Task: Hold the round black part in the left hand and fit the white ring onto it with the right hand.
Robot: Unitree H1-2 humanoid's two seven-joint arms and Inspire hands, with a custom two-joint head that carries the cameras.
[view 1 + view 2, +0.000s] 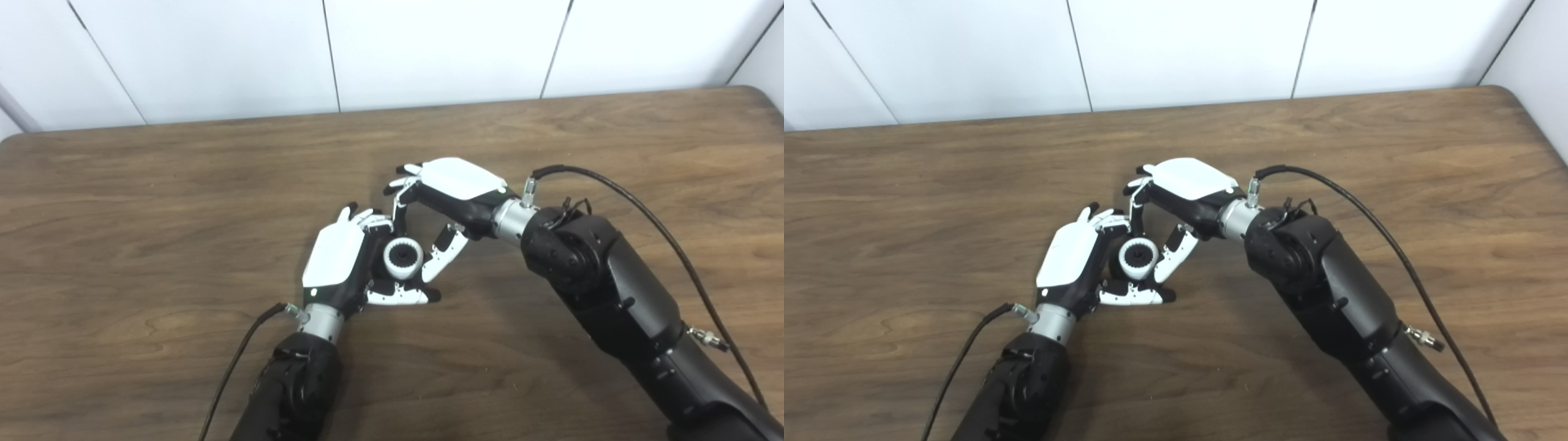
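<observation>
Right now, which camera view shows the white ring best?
The left eye view: the white plastic ring appears slightly larger there, its dark toothed centre facing the camera between both hands. The right eye view shows the same ring slightly smaller, equally hemmed in by fingers.

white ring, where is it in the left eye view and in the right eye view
Left eye view: the white ring sits just below the picture's middle, between the left hand and the right hand.
Right eye view: the white ring lies left of the middle, between the same two hands.
Shared landmark: the black cable looping over the right arm, to the ring's right in both views.
</observation>
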